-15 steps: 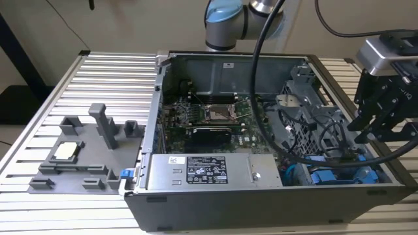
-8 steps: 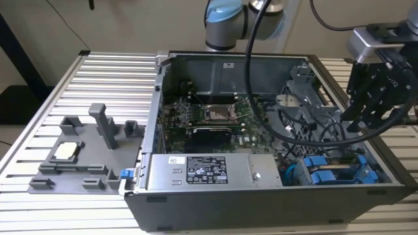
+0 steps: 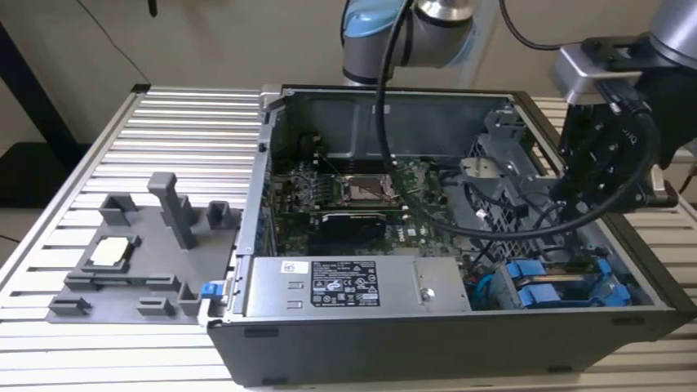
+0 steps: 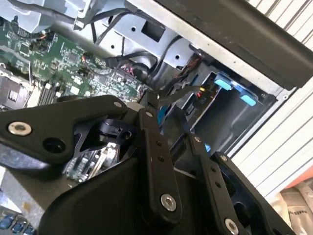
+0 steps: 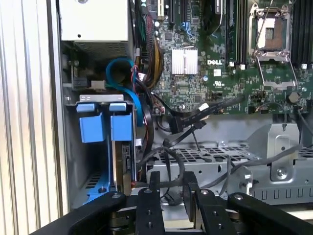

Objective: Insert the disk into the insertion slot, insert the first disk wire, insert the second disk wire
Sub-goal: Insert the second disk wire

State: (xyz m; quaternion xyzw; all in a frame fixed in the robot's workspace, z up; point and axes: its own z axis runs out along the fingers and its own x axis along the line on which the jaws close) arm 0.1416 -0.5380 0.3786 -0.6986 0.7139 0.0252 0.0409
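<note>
Two blue drive carriers sat side by side in the grey drive cage (image 5: 100, 99) at the exterior view's lower right, only one of them holding a drive, so the disk looked home in its insertion slot. Above them hung the gripper (image 5: 171, 180), jaws narrowly apart and apparently empty, close to the loose black cables (image 5: 195, 115).

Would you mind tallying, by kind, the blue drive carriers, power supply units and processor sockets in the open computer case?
Blue drive carriers: 2
Power supply units: 1
Processor sockets: 1
Total: 4
</note>
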